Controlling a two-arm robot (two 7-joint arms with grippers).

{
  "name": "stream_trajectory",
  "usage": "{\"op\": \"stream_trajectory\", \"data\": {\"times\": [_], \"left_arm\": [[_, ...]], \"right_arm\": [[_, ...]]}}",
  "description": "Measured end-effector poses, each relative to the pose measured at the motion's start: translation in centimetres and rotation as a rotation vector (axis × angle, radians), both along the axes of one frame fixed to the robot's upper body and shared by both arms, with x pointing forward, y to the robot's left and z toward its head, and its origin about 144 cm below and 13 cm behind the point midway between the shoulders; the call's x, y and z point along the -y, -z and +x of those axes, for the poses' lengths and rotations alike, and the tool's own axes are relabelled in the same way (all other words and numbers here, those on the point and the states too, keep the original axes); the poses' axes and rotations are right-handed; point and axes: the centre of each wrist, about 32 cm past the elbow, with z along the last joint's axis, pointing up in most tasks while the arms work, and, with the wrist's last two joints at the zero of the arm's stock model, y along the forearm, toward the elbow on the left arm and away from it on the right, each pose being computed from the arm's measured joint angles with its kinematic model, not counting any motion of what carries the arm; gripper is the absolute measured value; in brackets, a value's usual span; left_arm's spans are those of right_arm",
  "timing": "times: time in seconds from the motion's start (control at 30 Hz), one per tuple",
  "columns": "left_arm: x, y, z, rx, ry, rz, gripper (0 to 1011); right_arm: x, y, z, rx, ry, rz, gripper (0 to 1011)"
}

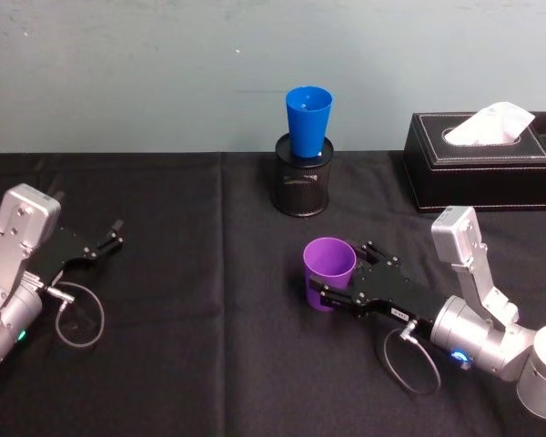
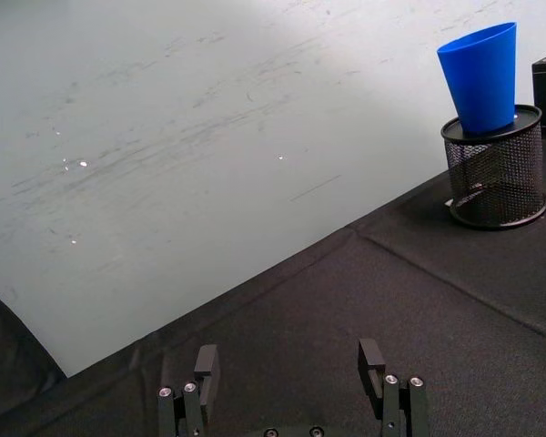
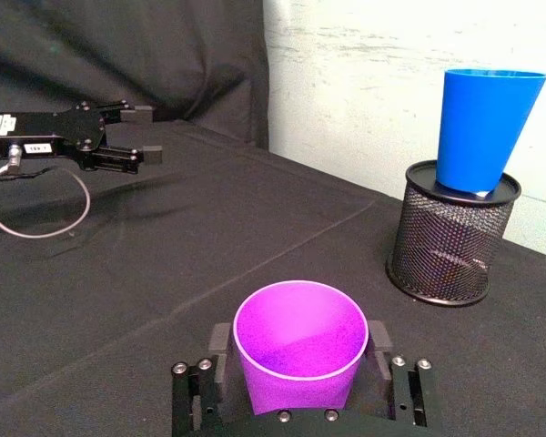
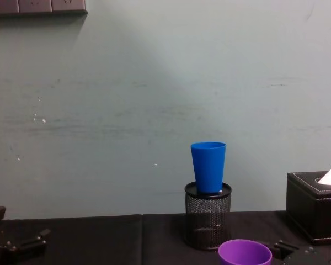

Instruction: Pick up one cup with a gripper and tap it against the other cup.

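The purple cup [image 1: 328,273] stands upright on the black cloth, right of centre. My right gripper [image 1: 340,269] is open around it, one finger on each side close to the cup's wall; in the right wrist view the cup [image 3: 299,350] sits between the fingertips [image 3: 220,339]. The blue cup [image 1: 308,120] stands upright on the flat top of an upturned black wire-mesh pen holder [image 1: 301,187] at the back, well beyond the purple cup. The blue cup [image 2: 480,77] also appears from the left wrist, the right wrist [image 3: 484,127] and the chest [image 4: 208,167]. My left gripper [image 1: 107,238] rests open at the far left.
A black tissue box [image 1: 487,168] with a white tissue stands at the back right, beside the pen holder. A pale wall runs close behind the table. Bare black cloth [image 1: 200,273] lies between the two arms.
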Motion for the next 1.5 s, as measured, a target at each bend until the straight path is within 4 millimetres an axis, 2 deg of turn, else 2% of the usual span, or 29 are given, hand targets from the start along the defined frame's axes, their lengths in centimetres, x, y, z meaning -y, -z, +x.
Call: {"op": "stream_trajectory", "data": {"times": [0.13, 0.17, 0.6, 0.8, 1.03, 1.3, 1.5], "left_arm": [[0.0, 0.0, 0.0, 0.0, 0.0, 0.0, 1000], [0.0, 0.0, 0.0, 0.0, 0.0, 0.0, 1000], [0.0, 0.0, 0.0, 0.0, 0.0, 0.0, 1000], [0.0, 0.0, 0.0, 0.0, 0.0, 0.0, 1000], [0.0, 0.0, 0.0, 0.0, 0.0, 0.0, 1000], [0.0, 0.0, 0.0, 0.0, 0.0, 0.0, 1000], [0.0, 0.0, 0.0, 0.0, 0.0, 0.0, 1000]], "right_arm": [[0.0, 0.0, 0.0, 0.001, 0.0, 0.0, 863], [0.0, 0.0, 0.0, 0.001, 0.0, 0.0, 811], [0.0, -0.1, -0.1, 0.001, 0.002, 0.0, 734], [0.1, -0.9, 0.0, 0.011, 0.016, -0.011, 718], [0.1, -3.5, 0.3, 0.023, 0.012, -0.02, 719], [-0.1, -8.0, 0.7, 0.027, -0.009, 0.0, 718], [-0.2, -10.1, 0.8, 0.042, -0.017, -0.009, 719]]}}
